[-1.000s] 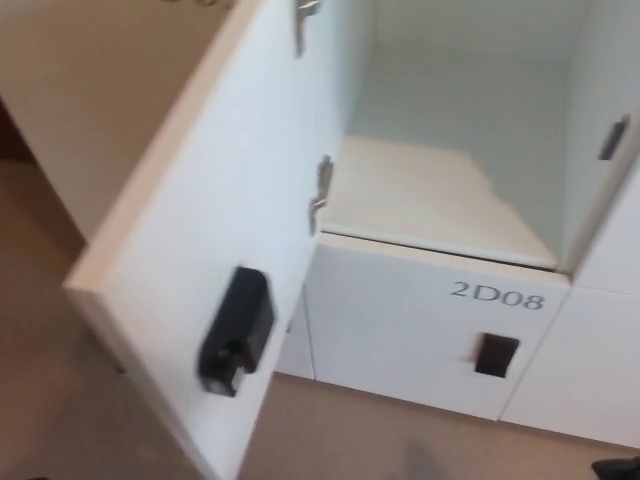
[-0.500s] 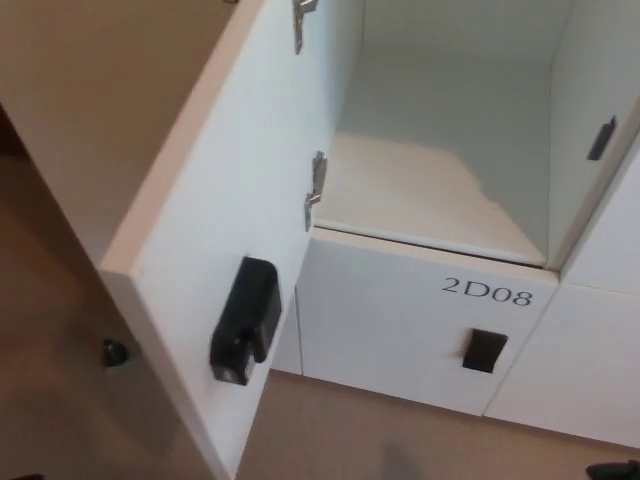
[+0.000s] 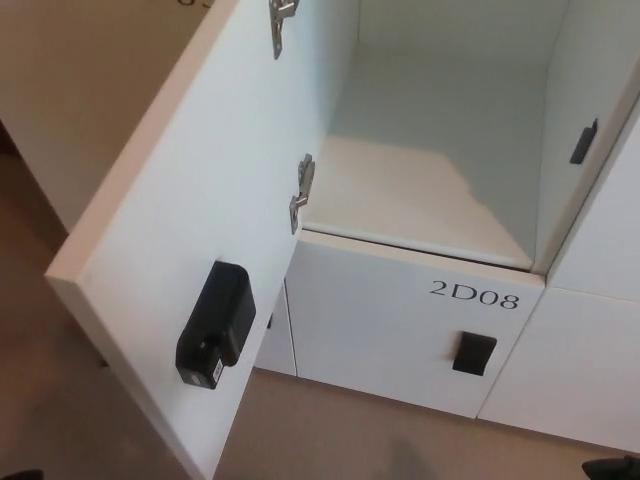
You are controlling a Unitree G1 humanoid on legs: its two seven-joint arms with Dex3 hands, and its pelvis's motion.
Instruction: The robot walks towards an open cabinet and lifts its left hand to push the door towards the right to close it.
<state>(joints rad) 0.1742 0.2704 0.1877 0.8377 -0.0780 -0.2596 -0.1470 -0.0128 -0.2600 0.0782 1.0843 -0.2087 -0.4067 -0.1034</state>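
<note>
The white cabinet door [image 3: 190,190] stands wide open, swung out toward me on the left of the head view. Its inner face carries a black lock box [image 3: 214,325]. Two metal hinges [image 3: 300,192] join it to the cabinet's left wall. The open compartment [image 3: 430,170] is bare inside, with a small black catch [image 3: 583,142] on its right wall. Only a black tip of my right hand [image 3: 615,468] shows at the bottom right edge, far from the door. Only a thin dark tip of my left hand shows at the bottom left corner.
Below the compartment is a shut white door marked 2D08 [image 3: 474,296] with a black recessed handle [image 3: 473,353]. More white fronts [image 3: 590,330] stand to the right. Beige carpet [image 3: 330,440] covers the floor. A thin dark sliver [image 3: 18,475] of my left hand sits at the bottom left corner.
The whole picture has shifted, so the camera moved; the door's near edge now reaches farther left. The door has swung a little wider open.
</note>
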